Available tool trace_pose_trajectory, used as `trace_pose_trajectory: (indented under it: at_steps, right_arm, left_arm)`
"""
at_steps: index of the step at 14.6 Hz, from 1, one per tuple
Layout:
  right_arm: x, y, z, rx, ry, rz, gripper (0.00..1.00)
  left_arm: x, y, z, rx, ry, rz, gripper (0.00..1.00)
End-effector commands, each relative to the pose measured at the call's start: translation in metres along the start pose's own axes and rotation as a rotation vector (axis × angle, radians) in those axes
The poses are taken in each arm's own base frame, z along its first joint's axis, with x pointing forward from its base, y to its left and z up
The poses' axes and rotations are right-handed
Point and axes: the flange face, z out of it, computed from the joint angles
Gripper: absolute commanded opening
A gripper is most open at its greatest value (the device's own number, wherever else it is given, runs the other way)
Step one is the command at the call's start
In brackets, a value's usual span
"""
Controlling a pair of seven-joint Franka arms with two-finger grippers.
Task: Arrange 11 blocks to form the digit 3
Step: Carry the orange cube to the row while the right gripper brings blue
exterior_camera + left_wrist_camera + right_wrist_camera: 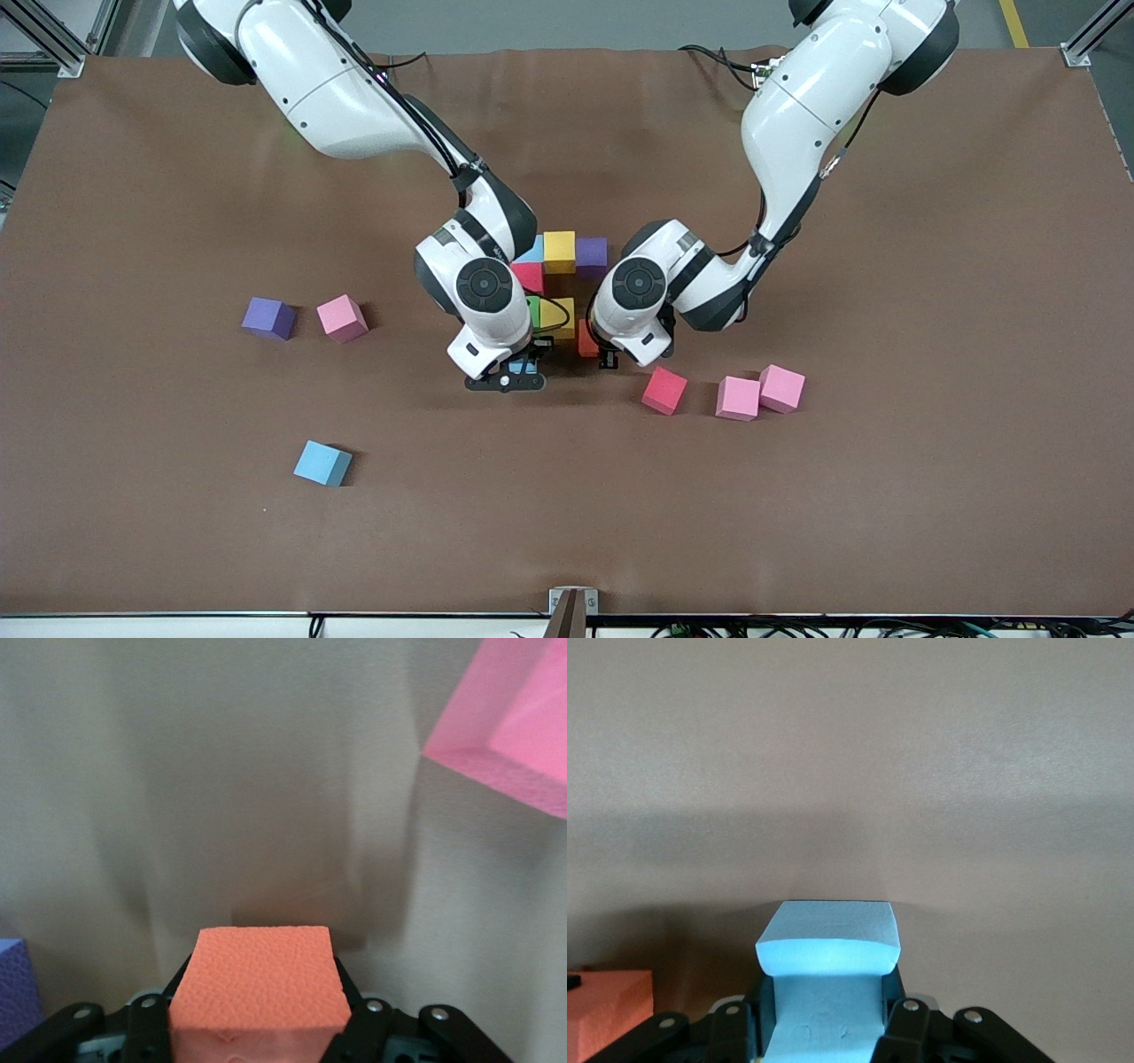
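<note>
Gripping blocks: left hand [609, 354] orange [257, 979]; right hand [516, 365] blue [828, 943]

Even overhead light leaves soft shadows under my arms on the brown table [177, 532], while my wrist views look dim, washed-out and close-up soft.

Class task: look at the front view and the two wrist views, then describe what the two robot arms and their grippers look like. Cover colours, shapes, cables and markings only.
Both arms are glossy white rounded shells with black joint bands. Each wrist ends in a dark grey round cap with a ring marking. Thin black cables run along each forearm. The left gripper and right gripper are black, with flat linkage bars and silver screws at the finger bases.
</note>
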Motion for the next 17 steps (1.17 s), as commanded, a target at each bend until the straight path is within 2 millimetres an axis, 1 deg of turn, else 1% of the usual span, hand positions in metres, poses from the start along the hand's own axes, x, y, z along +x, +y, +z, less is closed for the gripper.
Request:
trace_pose_trajectory:
  at_steps: [1, 3, 4, 6, 10, 14, 15, 16, 17]
  right_arm:
    - [-0.012, 0.000, -0.005, -0.003, -0.009, 0.012, 0.00]
    - [-0.012, 0.000, -0.005, -0.003, -0.009, 0.012, 0.00]
    - [-0.013, 0.000, -0.004, -0.004, -0.010, 0.012, 0.00]
    - [-0.014, 0.002, -0.002, -0.001, -0.022, 0.020, 0.00]
    - [-0.018, 0.000, 0.000, -0.002, -0.029, 0.016, 0.00]
    - [-0.023, 0.001, -0.001, -0.003, -0.031, 0.012, 0.00]
    - [-0.023, 0.001, -0.001, -0.002, -0.029, 0.014, 0.00]
    - [-0.023, 0.001, -0.001, 0.002, -0.029, 0.014, 0.00]
    - [-0.022, 0.000, -0.001, 0.006, -0.028, 0.016, 0.00]
  left_arm:
    - [0.006, -0.024, 0.002, -0.022, 0.008, 0.015, 0.19]
    - [0.007, -0.035, 0.001, -0.040, -0.002, 0.026, 0.19]
    - [0.006, -0.037, -0.001, -0.046, -0.005, 0.014, 0.19]
    - [-0.002, -0.043, 0.000, -0.065, -0.011, -0.010, 0.19]
    - [-0.006, -0.047, 0.004, -0.094, -0.010, -0.010, 0.19]
    - [-0.007, -0.047, 0.005, -0.104, -0.018, -0.008, 0.19]
    - [-0.007, -0.047, 0.006, -0.103, -0.016, -0.005, 0.25]
    - [-0.006, -0.047, 0.007, -0.106, -0.012, 0.004, 0.55]
    - [-0.006, -0.048, 0.007, -0.116, 0.000, 0.029, 1.00]
